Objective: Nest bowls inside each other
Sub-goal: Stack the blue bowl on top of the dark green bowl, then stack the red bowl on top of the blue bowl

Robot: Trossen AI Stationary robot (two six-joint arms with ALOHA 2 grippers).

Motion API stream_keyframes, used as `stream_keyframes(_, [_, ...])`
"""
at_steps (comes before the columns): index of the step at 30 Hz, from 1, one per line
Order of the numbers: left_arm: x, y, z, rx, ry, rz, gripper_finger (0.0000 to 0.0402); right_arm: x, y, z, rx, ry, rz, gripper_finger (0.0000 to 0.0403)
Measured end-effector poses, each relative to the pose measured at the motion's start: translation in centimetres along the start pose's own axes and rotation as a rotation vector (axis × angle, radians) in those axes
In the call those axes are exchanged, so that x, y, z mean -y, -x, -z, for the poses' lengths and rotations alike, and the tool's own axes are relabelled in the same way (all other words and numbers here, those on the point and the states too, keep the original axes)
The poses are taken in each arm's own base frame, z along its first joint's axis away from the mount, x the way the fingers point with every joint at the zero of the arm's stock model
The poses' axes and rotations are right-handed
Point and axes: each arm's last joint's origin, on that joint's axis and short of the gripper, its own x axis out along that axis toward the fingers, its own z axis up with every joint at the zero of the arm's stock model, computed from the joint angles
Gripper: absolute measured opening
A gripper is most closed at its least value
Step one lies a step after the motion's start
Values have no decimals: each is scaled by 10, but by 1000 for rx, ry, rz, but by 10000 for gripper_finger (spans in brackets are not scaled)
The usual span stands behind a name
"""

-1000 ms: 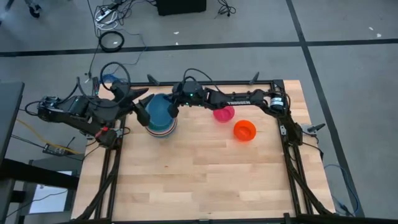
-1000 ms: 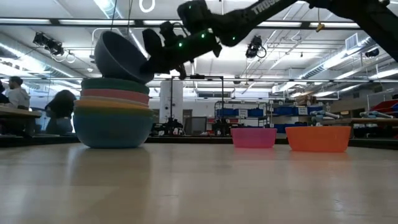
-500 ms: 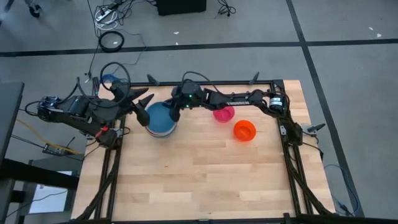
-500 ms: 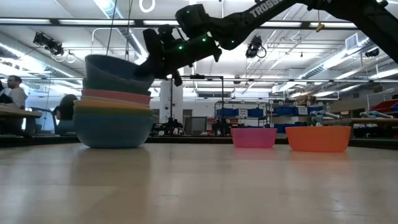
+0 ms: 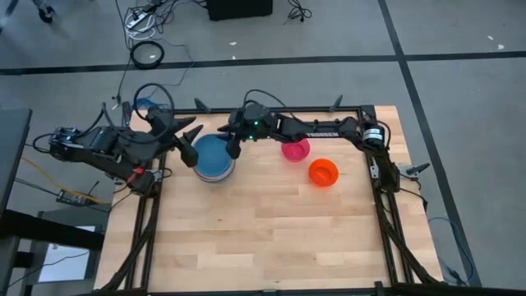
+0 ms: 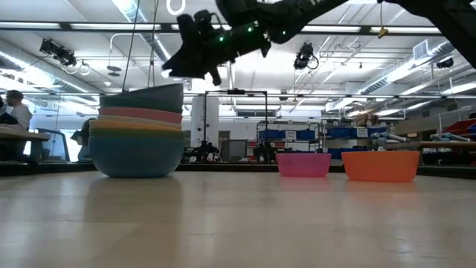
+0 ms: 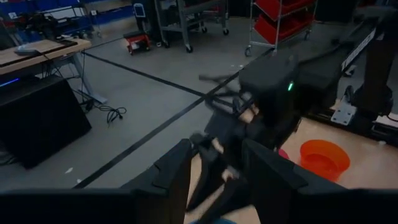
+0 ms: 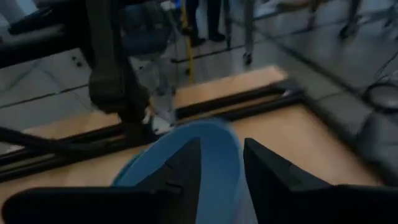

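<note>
A stack of nested bowls (image 5: 212, 159) (image 6: 137, 134) stands at the table's far left, resting on its largest light blue bowl (image 6: 137, 158). A blue bowl (image 6: 143, 97) (image 8: 199, 155) sits tilted on top, its right side higher. My right gripper (image 6: 177, 64) (image 5: 229, 145) hovers open just above the stack's right side, touching nothing. My left gripper (image 5: 193, 145) (image 7: 217, 186) waits open at the stack's left side. A magenta bowl (image 5: 295, 150) (image 6: 303, 164) and an orange bowl (image 5: 323, 172) (image 6: 380, 165) stand apart on the table, to the right.
The wooden table (image 5: 271, 238) has bare room over its near half. Black frame rails (image 5: 148, 222) run along its left and right edges. People (image 6: 11, 112) show in the room far behind the stack.
My right gripper has let go of the blue bowl and risen off the stack. The bowl, which was tilted on top of the stack, has dropped in and now sits less tilted, its right side still higher.
</note>
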Motion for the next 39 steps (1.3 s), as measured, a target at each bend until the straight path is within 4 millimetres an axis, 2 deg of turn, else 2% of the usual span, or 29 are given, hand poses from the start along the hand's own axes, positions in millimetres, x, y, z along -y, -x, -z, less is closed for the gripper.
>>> stream_keyframes(7, [-1,0,2,-15,-7,-9,152,-4,22,-23,22,71,65,111])
stream_keyframes(12, [-2,0,5,-29,-10,-15,152,-4,27,-23,-27,76,84,111])
stream_keyframes(17, [-5,0,11,-71,-7,-34,152,-5,36,-12,-197,97,139,109])
stream_keyframes(23, [-9,1,21,-143,6,-54,152,-4,71,8,-591,235,402,108])
stream_keyframes(29, [-7,-1,30,-202,13,-29,152,-5,98,31,-942,229,448,107])
stream_keyframes(35, [-4,-5,41,-234,5,-24,152,-3,105,43,-1038,183,488,114])
stream_keyframes(39, [-2,-7,47,-248,9,-32,152,-1,106,60,-1081,146,516,131])
